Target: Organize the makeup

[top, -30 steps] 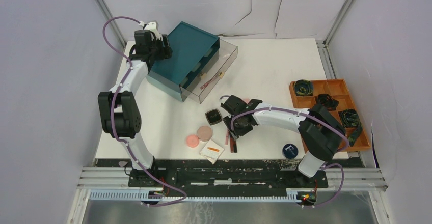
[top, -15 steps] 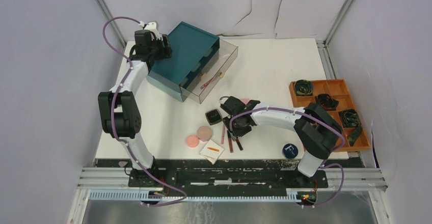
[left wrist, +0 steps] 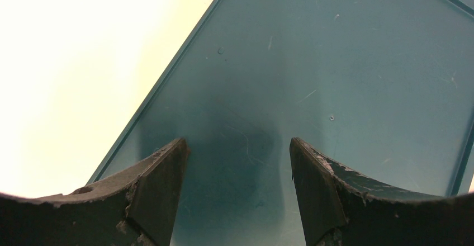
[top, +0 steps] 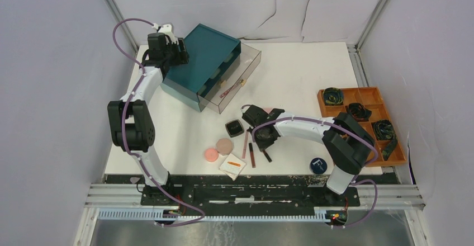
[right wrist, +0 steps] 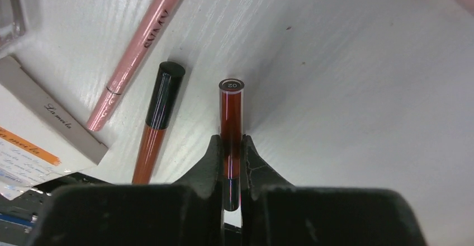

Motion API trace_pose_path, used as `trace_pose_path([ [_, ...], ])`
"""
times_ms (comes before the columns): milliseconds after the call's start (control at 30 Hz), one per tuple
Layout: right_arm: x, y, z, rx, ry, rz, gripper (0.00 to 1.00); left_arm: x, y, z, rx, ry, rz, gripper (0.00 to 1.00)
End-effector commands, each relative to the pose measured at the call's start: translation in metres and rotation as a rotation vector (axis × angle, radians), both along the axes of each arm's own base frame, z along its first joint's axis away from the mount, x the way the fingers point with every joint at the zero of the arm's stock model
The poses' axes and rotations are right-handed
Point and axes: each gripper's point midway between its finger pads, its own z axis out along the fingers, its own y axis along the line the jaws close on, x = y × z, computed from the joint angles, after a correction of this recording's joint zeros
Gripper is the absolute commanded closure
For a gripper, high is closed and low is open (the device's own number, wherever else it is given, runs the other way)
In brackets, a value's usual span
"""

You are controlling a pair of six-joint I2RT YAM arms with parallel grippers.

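A red stick (right wrist: pixel 231 112) is being clamped between the closed fingers of the right claw (right wrist: pixel 230 143). An orange stick (right wrist: pixel 158 124) and a pink stick (right wrist: pixel 146 47) are lying just beside it on the desk (right wrist: pixel 363 89). The left claw (left wrist: pixel 237 151) is being held wide open, empty, over the teal box (left wrist: pixel 335 61).

Hangs over the scratched flat top of the teal box (left wrist: pixel 335 61) with both worn dark fingers (left wrist: pixel 156 190) spread wide apart, beside bright pale table (left wrist: pixel 67 61) at the left.
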Motion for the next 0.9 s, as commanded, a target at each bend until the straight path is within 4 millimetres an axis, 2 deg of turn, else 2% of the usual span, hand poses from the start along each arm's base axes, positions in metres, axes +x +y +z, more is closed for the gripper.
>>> trace_pose_path([
  [0, 0.040, 0.010, 0.059, 0.024, -0.179, -0.018, 0.99, -0.027, 0.001, -0.057, -0.003, 0.197, -0.001, 0.25],
  [133, 0.086, 0.035, 0.130, 0.112, -0.317, -0.021, 0.99, -0.027, 0.002, -0.056, -0.004, 0.196, 0.003, 0.25],
  [267, 0.138, 0.068, 0.202, 0.283, -0.434, -0.069, 1.00, -0.025, 0.002, -0.053, -0.007, 0.191, 0.002, 0.25],
  [333, 0.164, 0.085, 0.229, 0.381, -0.468, -0.095, 1.00, -0.025, 0.001, -0.051, -0.009, 0.188, 0.000, 0.25],
  [400, 0.188, 0.100, 0.247, 0.463, -0.496, -0.116, 1.00, -0.024, 0.002, -0.049, -0.012, 0.184, 0.001, 0.25],
  [533, 0.231, 0.132, 0.266, 0.611, -0.495, -0.146, 1.00, -0.022, -0.001, -0.044, -0.026, 0.173, -0.005, 0.25],
  [667, 0.261, 0.154, 0.253, 0.708, -0.450, -0.190, 0.98, -0.022, -0.002, -0.043, -0.033, 0.172, -0.007, 0.25],
  [733, 0.271, 0.159, 0.244, 0.720, -0.439, -0.208, 0.73, -0.022, -0.002, -0.043, -0.033, 0.174, -0.007, 0.25],
  [767, 0.274, 0.160, 0.239, 0.720, -0.437, -0.213, 0.66, -0.022, -0.002, -0.043, -0.031, 0.173, -0.008, 0.25],
  [867, 0.276, 0.157, 0.245, 0.719, -0.472, -0.211, 0.49, -0.023, -0.001, -0.044, -0.030, 0.174, -0.005, 0.25],
])
